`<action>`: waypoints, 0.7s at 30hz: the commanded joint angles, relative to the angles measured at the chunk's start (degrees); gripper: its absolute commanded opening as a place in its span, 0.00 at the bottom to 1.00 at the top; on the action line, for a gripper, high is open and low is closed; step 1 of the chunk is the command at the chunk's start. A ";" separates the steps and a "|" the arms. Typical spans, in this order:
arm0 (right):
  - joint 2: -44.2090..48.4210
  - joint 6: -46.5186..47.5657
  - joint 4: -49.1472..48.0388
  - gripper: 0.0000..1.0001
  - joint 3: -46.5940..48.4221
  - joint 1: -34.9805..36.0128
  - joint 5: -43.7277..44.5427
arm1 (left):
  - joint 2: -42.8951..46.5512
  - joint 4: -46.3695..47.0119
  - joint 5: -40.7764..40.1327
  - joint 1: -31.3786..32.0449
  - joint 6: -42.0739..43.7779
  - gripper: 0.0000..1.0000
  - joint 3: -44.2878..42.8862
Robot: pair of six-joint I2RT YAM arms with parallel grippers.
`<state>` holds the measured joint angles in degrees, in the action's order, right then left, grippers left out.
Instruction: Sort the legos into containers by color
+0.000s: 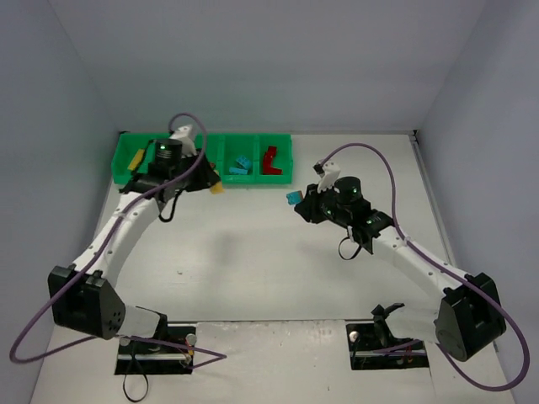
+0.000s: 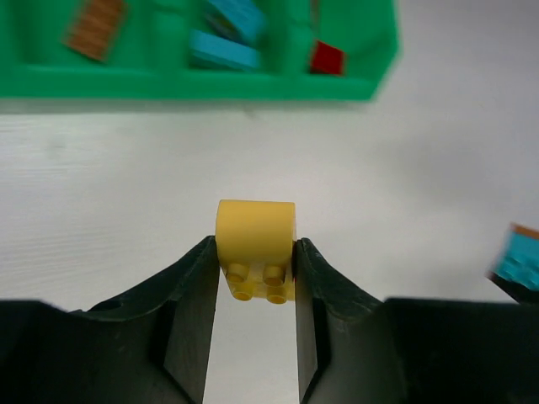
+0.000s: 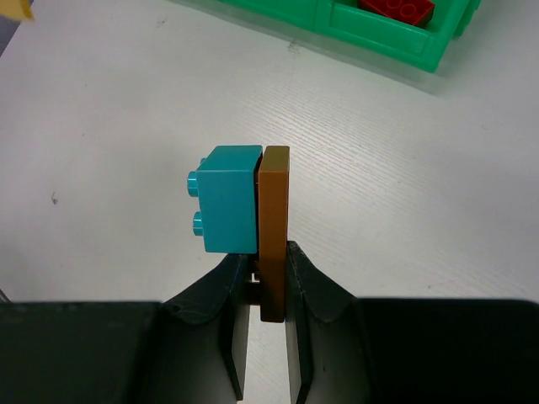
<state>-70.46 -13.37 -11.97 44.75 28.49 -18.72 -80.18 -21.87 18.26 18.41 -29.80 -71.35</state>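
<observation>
Fingers (image 2: 189,311) on yellow brick (image 2: 255,240) near tray (image 2: 168,84)

You are looking at a white table (image 1: 278,269). Up close, the table top shows thin lines running across it, like wood grain. A tiny dark speck (image 1: 179,271) sits on the table, a bit left of its middle. Two dark holes are cut into the table at its near edge, the left cut-out (image 1: 177,330) and the right cut-out (image 1: 418,330). Pale grey-blue walls stand around the table. The back wall (image 1: 269,59) runs along its far edge. The left wall (image 1: 42,168) and the right wall (image 1: 497,126) run along its sides. Soft grey shadows lie on the table top.
</observation>
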 commanded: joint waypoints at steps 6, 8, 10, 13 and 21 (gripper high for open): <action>3.75 1.23 -0.69 0.00 1.48 -0.19 0.44 | 1.97 2.61 -17.73 -17.43 22.13 0.00 -5.98; 3.92 1.24 -0.16 0.00 1.57 -0.19 -0.17 | -2.05 4.37 -19.05 -22.27 23.39 0.00 -6.87; 4.01 1.06 0.19 0.00 1.57 -0.19 -0.96 | -5.58 4.99 -18.88 -25.86 25.23 0.00 -12.64; 4.01 1.15 0.37 0.00 1.39 -0.19 -1.67 | -14.44 6.13 -19.05 -28.25 26.81 0.00 -19.05; 3.66 0.89 2.20 0.00 0.95 -0.19 -2.02 | -32.48 4.47 -20.89 -29.84 34.98 0.00 -37.18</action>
<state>-68.31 -12.99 -8.32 44.75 28.49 -19.66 -111.33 -19.20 -1.23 -10.96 0.05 -102.10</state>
